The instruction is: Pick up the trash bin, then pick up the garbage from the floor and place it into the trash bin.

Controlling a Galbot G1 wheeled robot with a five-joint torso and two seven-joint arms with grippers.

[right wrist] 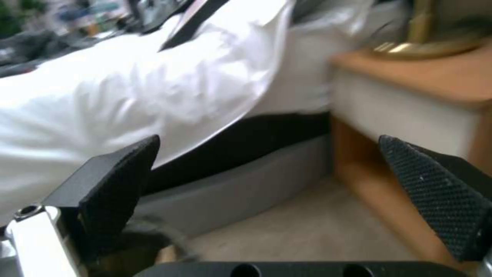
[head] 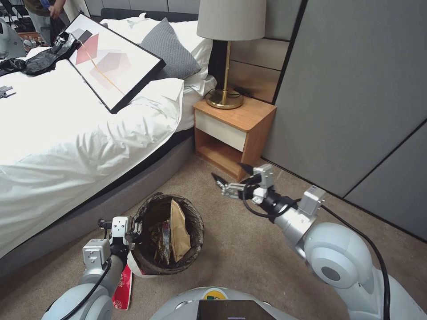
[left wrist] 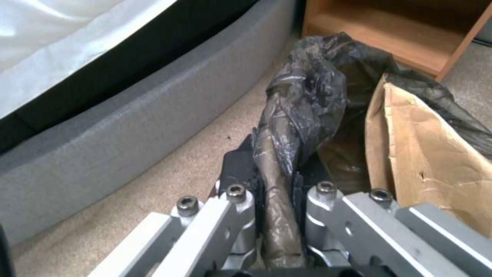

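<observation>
In the head view the left gripper point(head: 135, 229) clamps the rim of the trash bin point(head: 149, 264), held beside the bed point(head: 66, 133); a brown paper bag point(head: 179, 231) stands inside. The right gripper point(head: 231, 178) hangs before the nightstand point(head: 233, 129), jaws wide and empty. The left wrist view shows fingers point(left wrist: 238, 169) pinching the liner-covered rim. In the right wrist view both pads point(right wrist: 123, 181) stand well apart.
</observation>
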